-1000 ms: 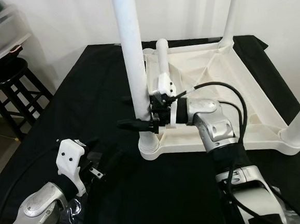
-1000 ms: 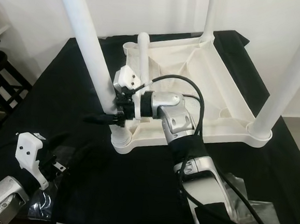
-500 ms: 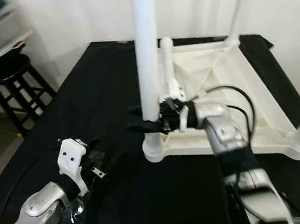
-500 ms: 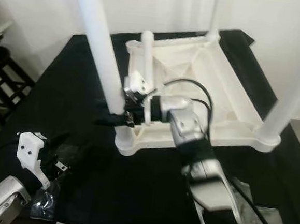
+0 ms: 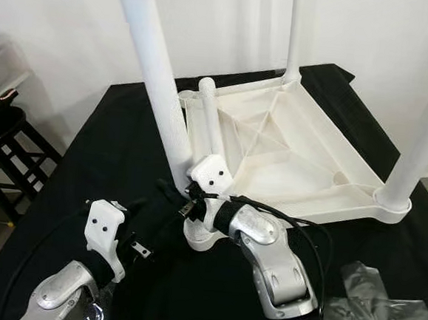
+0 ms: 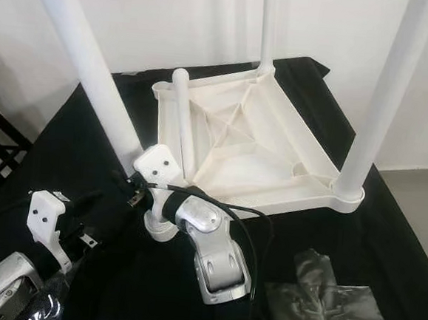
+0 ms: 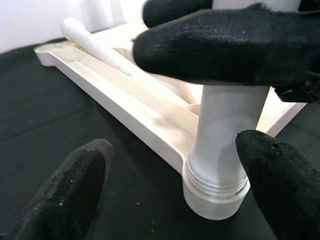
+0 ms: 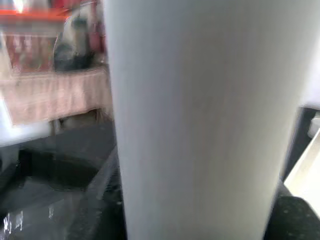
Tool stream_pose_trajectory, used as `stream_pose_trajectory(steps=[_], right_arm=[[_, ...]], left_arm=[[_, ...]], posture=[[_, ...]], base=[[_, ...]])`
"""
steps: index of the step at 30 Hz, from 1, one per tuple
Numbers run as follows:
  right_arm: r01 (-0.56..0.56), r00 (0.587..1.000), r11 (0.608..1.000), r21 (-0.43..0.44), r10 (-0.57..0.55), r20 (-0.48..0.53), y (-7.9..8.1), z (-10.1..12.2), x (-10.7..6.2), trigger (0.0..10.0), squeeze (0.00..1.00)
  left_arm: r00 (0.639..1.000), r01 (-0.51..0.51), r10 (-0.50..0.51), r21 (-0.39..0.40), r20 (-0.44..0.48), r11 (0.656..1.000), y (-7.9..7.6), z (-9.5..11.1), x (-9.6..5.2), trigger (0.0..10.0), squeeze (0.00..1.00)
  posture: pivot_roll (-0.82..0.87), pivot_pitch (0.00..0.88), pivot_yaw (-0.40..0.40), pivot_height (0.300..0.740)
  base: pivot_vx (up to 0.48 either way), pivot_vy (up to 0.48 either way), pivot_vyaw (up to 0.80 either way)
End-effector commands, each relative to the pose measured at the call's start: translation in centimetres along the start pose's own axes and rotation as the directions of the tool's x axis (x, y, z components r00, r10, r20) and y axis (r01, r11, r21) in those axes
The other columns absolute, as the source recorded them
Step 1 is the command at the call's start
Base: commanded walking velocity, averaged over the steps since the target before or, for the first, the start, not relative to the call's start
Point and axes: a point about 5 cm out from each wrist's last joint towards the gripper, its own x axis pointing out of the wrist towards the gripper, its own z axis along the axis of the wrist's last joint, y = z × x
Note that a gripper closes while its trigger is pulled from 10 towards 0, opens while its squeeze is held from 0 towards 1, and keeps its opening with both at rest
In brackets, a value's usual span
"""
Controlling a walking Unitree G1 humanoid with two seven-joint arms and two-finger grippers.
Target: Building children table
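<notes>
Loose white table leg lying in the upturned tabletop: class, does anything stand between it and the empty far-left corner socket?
Nothing visible does. The loose white table leg lies along the left rim of the upturned white plastic tabletop, its rounded end beside that corner. The right gripper clasps the near-left upright white leg, away from that path.

You have one upturned tabletop (image 5: 289, 147), three standing legs (image 5: 156, 89), one loose leg (image 5: 211, 119), and two plastic wrappers (image 5: 380, 310).
</notes>
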Motion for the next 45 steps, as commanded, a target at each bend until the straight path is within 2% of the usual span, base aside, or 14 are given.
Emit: stream_pose_trajectory(steps=[1, 4, 11, 12, 13, 17, 24, 25, 26, 27, 37, 40, 44, 45], right_arm=[[-0.042, 0.994, 0.990, 0.132, 0.055, -0.099, 0.2, -2.4, -0.1, 10.0, 1.00], [-0.127, 0.992, 0.974, 0.185, 0.127, 0.011, -0.6, -0.5, -0.1, 10.0, 1.00], [-0.428, 0.897, 0.904, -0.013, 0.426, 0.117, -2.5, 1.3, -0.5, 10.0, 1.00], [-0.500, 0.859, 0.866, -0.027, 0.499, 0.111, -2.8, 1.5, -0.8, 10.0, 0.42], [-0.556, 0.826, 0.830, -0.037, 0.557, 0.091, -3.4, 1.5, -1.0, 10.0, 0.00], [-0.584, 0.809, 0.810, -0.050, 0.586, 0.047, -6.2, 2.1, -0.2, 10.0, 0.00], [-0.628, 0.777, 0.778, -0.023, 0.628, 0.051, -7.8, 3.3, 0.4, 9.8, 0.00], [-0.658, 0.752, 0.752, -0.029, 0.659, 0.032, -7.9, 3.1, 0.4, 4.5, 0.00], [-0.658, 0.752, 0.752, -0.029, 0.659, 0.032, -7.9, 3.1, 0.4, 4.5, 0.00], [-0.668, 0.743, 0.743, -0.024, 0.669, 0.030, -7.8, 3.0, 0.3, 0.0, 0.00], [-0.696, 0.717, 0.718, -0.017, 0.696, 0.039, -8.3, 2.6, -0.1, 0.0, 0.00], [-0.644, 0.765, 0.765, 0.002, 0.643, 0.033, -8.3, 1.3, -1.3, 0.0, 0.00], [-0.431, 0.900, 0.897, 0.096, 0.435, -0.024, -6.0, -1.7, -2.3, 0.0, 0.00], [-0.061, 0.992, 0.986, 0.156, 0.078, -0.104, -4.4, -3.4, -1.8, 0.0, 0.00]], left_arm=[[0.999, -0.024, 0.024, 0.005, -0.030, 1.000, 0.7, -0.3, -0.3, 10.0, 0.00], [0.999, -0.046, 0.047, 0.011, -0.027, 0.999, 0.8, -0.2, -0.4, 10.0, 0.00], [0.999, -0.043, 0.044, 0.017, -0.029, 0.999, 0.8, -0.2, -0.4, 10.0, 0.00], [0.999, -0.042, 0.042, 0.017, -0.029, 0.999, 0.8, -0.2, -0.4, 10.0, 0.00], [0.999, -0.041, 0.042, 0.016, -0.028, 0.999, 0.6, -0.2, -0.4, 10.0, 0.00], [0.999, -0.041, 0.042, 0.026, -0.023, 0.999, 0.3, -0.1, -0.5, 10.0, 0.00], [0.999, -0.036, 0.036, 0.024, -0.020, 0.999, -0.1, -0.1, -0.6, 10.0, 0.00], [0.999, -0.038, 0.039, 0.019, -0.019, 0.999, -0.1, -0.1, -0.6, 10.0, 0.00], [0.999, -0.038, 0.039, 0.019, -0.019, 0.999, -0.1, -0.1, -0.6, 10.0, 0.00], [0.999, -0.039, 0.040, 0.018, -0.019, 0.999, -0.1, -0.1, -0.6, 10.0, 0.00], [0.999, -0.041, 0.042, 0.016, -0.018, 0.999, -0.2, -0.1, -0.7, 10.0, 0.00], [0.999, -0.040, 0.040, 0.008, -0.016, 0.999, -0.4, -0.2, -0.7, 10.0, 0.00], [0.999, -0.036, 0.036, 0.003, -0.013, 0.999, -0.7, -0.3, -0.7, 10.0, 0.00], [0.999, -0.038, 0.038, 0.003, -0.010, 0.999, -0.7, -0.2, -0.8, 10.0, 0.00]], posture=[[-0.01, 0.157, 0.169, 0.740], [0.00, 0.160, 0.169, 0.740], [0.02, 0.153, 0.159, 0.740], [0.02, 0.153, 0.155, 0.740], [0.03, 0.153, 0.147, 0.740], [0.03, 0.161, 0.136, 0.740], [0.03, 0.167, 0.124, 0.740], [0.03, 0.168, 0.124, 0.740], [0.03, 0.168, 0.124, 0.740], [0.03, 0.169, 0.125, 0.740], [0.02, 0.165, 0.114, 0.740], [0.00, 0.152, 0.087, 0.740], [0.01, 0.151, 0.047, 0.740], [0.00, 0.156, 0.017, 0.740]], base=[[0.000, 0.000, 0.00], [0.000, 0.000, 0.00], [0.000, 0.000, 0.00], [0.000, 0.000, 0.00], [0.000, 0.000, 0.00], [0.000, 0.000, 0.00], [0.000, 0.000, 0.00], [0.000, 0.000, 0.00], [0.000, 0.000, 0.00], [0.000, 0.000, 0.00], [0.000, 0.000, 0.00], [0.000, 0.000, 0.00], [0.000, 0.000, 0.00], [0.000, 0.000, 0.00]])
